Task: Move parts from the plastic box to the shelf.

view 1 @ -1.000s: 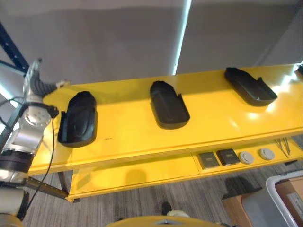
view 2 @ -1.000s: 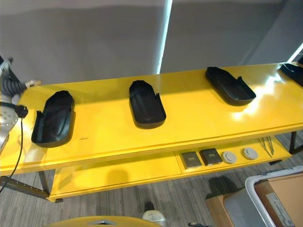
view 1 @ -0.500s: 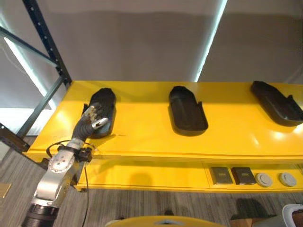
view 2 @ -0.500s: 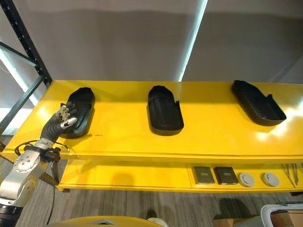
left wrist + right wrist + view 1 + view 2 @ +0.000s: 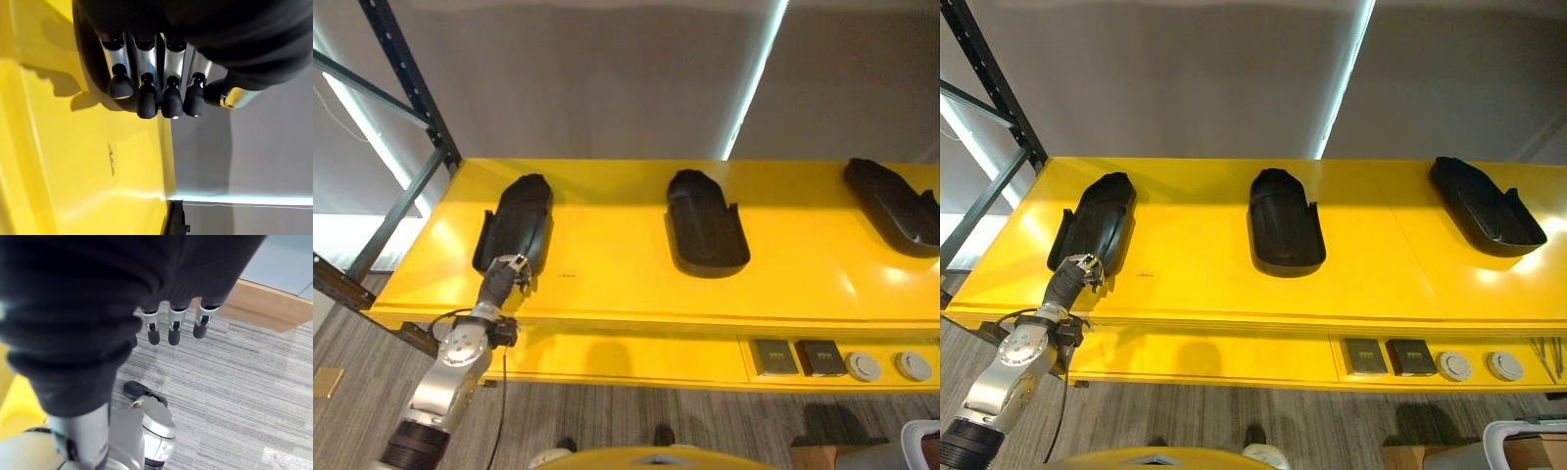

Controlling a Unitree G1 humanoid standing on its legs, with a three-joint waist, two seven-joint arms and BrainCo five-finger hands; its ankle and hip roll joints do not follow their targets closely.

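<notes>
Left eye view: closed-fingered left robot hand [image 5: 509, 274] beside part [image 5: 515, 233] lying front-to-back.

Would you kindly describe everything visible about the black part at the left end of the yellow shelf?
The leftmost black part is a long, matte, plastic-looking moulded shell with a rounded far end, raised side walls and a small tab on the left side. It lies flat on the yellow shelf, lengthwise front to back, slightly angled, well apart from the middle black part. The left hand is at its near end, fingers curled against it.
</notes>
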